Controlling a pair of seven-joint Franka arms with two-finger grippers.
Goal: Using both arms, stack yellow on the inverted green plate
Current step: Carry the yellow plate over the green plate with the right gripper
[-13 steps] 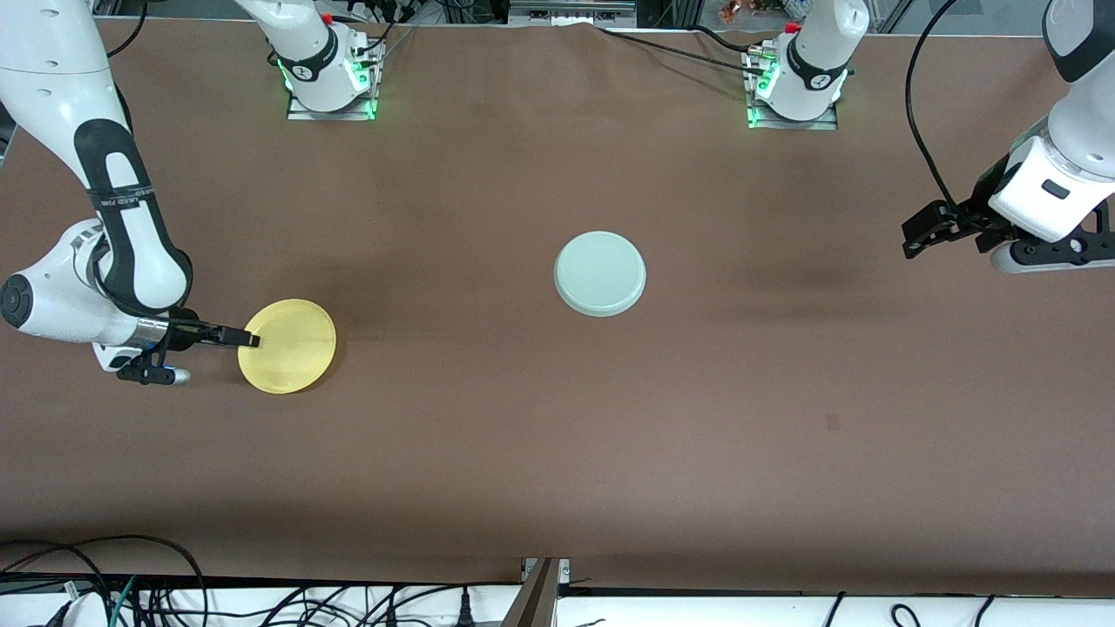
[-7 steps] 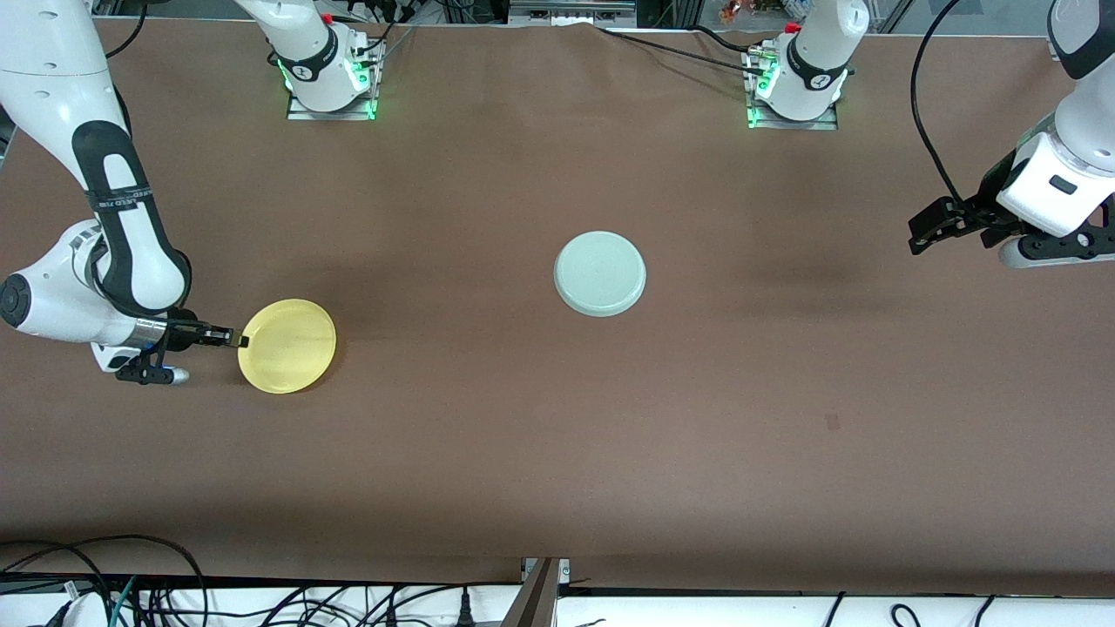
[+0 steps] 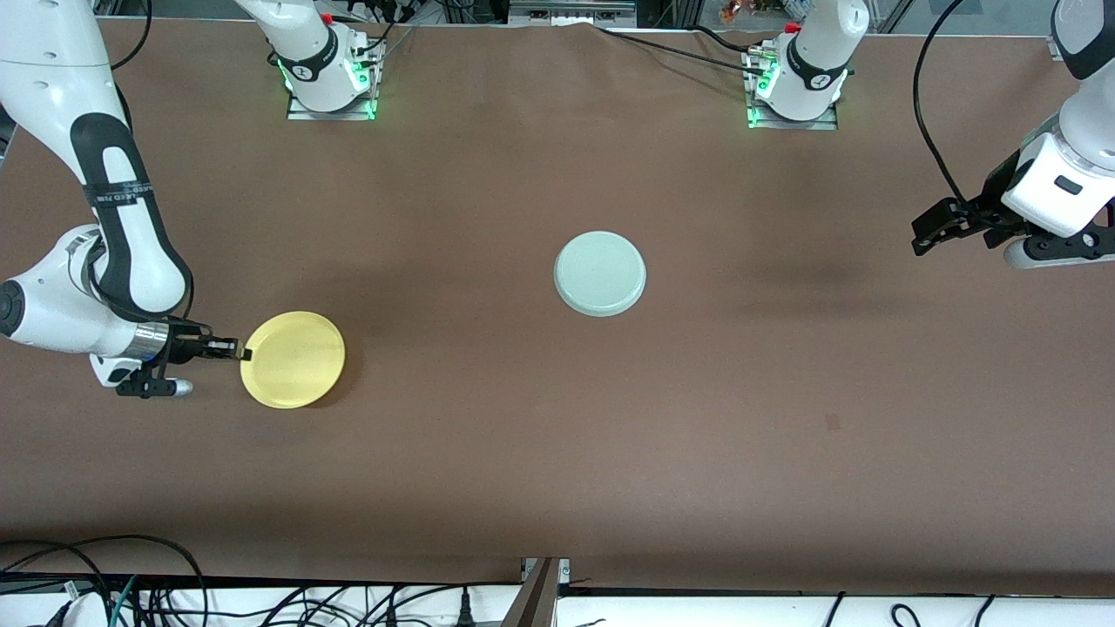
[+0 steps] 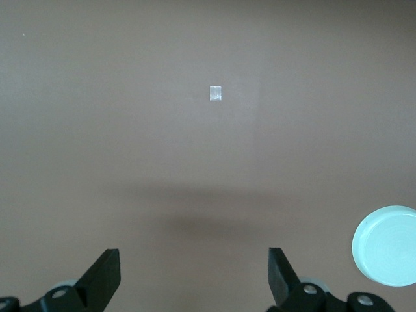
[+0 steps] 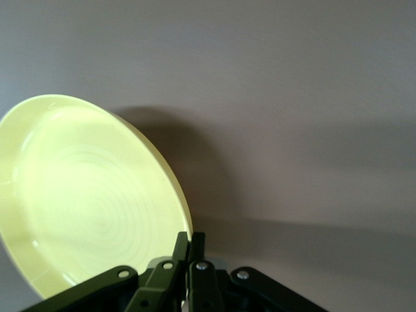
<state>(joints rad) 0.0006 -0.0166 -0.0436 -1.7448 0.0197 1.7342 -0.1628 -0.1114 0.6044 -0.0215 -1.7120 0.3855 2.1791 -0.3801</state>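
The yellow plate (image 3: 293, 360) is at the right arm's end of the table, tilted with one edge raised off the brown cloth. My right gripper (image 3: 241, 352) is shut on its rim; in the right wrist view the plate (image 5: 84, 195) is tilted with the rim pinched at the right gripper (image 5: 190, 239). The pale green plate (image 3: 600, 273) lies upside down in the middle of the table, also seen as the green plate (image 4: 387, 246) in the left wrist view. My left gripper (image 3: 925, 233) hangs open and empty over the left arm's end of the table, its fingertips (image 4: 107, 260) wide apart.
A brown cloth (image 3: 557, 435) covers the table. A small pale square mark (image 4: 216, 93) is on the cloth below the left gripper. The two arm bases (image 3: 327, 74) stand along the table edge farthest from the front camera. Cables hang along the near edge.
The right gripper shut on the yellow plate's rim and tipped and lifted the plate, which shifted slightly toward the front camera. The left arm shifted a little sideways.
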